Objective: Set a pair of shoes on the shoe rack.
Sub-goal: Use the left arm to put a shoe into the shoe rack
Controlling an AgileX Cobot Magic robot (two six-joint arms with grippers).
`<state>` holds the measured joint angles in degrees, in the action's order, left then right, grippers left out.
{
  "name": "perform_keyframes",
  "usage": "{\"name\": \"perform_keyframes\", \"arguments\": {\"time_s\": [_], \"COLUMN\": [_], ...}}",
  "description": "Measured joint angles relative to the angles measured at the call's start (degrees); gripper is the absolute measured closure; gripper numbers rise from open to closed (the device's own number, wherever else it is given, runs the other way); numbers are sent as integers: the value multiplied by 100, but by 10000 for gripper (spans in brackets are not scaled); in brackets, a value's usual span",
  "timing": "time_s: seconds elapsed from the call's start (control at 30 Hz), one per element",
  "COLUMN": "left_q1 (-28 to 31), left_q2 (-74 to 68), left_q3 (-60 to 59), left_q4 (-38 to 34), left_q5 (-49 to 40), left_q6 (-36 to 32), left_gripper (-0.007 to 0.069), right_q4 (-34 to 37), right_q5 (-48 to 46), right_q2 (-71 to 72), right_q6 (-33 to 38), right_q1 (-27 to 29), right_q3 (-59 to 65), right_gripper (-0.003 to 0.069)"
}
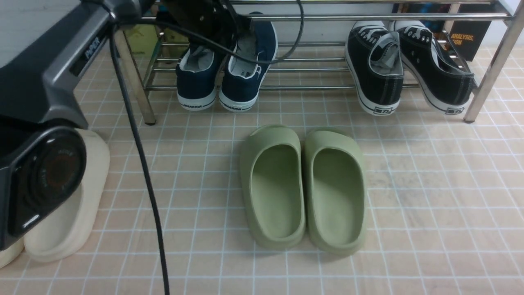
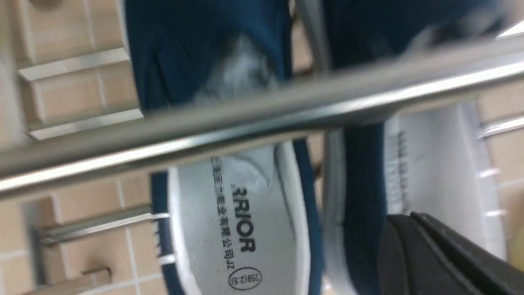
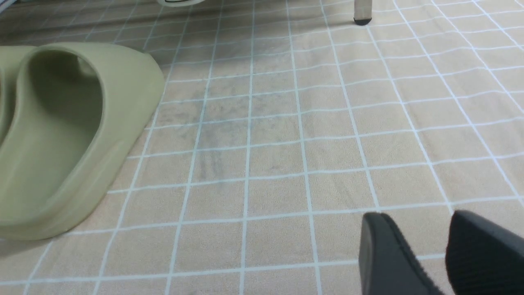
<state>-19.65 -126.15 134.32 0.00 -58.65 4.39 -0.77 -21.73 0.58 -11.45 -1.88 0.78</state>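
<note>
Nearly there, by my judgement: navy pair [image 1: 223,78] rests on shoe rack [image 1: 311,87] beside your clenched left end effector [image 2: 413,233], hold unclear; right end effector [image 3: 415,221] released; only retreat left.

A blurred shoe rack bar [image 2: 262,119] crosses in front of two navy shoes [image 2: 196,49]. The dark tool [image 2: 413,241] lies beside one shoe's heel, perhaps touching.

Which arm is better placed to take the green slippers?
Probably right: the right gripper hangs open, low beside the green slippers; the left gripper is shut at the shoe rack by navy shoes.
</note>
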Motion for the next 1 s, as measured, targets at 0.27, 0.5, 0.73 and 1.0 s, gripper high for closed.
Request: {"name": "perform_keyframes", "arguments": {"time_s": [0.27, 0.5, 0.73, 1.0], "left_q1": [0, -171, -262, -257], "left_q2": [96, -405, -465, -649], "left_q3": [-32, -528, -742, -790], "left_q4": [336, 365, 617, 713], "left_q5": [-1066, -1212, -1161, -378], "left_q6": [-84, -400, -345, 269], "left_gripper": [608, 608, 608, 604], "right_q4": [0, 0, 0, 0], "right_q5": [0, 0, 0, 0], "right_q2": [0, 0, 0, 0], "right_q6": [0, 0, 0, 0], "right_q1": [0, 0, 0, 0], "right_q3": [0, 0, 0, 0], "right_gripper": [420, 420, 420, 420]}}
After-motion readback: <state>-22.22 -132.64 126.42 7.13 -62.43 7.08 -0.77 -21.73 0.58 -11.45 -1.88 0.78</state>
